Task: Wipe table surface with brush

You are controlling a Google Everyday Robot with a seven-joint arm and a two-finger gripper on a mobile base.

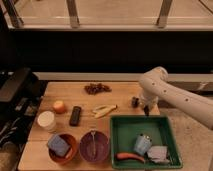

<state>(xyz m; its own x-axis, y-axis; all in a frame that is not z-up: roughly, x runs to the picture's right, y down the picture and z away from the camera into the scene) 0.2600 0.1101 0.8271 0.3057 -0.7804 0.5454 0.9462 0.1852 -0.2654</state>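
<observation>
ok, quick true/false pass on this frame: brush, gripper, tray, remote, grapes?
1. The brush lies on the table surface near its right edge, close to the gripper. True.
2. The green tray holds a blue cup. True.
3. The black remote sits inside the tray. False: the remote lies on the wood, left of the banana.
4. The grapes are in the purple bowl. False: the grapes lie on the wood near the far edge.

Hand (146,108) beside brush (135,102), table surface (120,93) right edge, behind green tray (126,132).
</observation>
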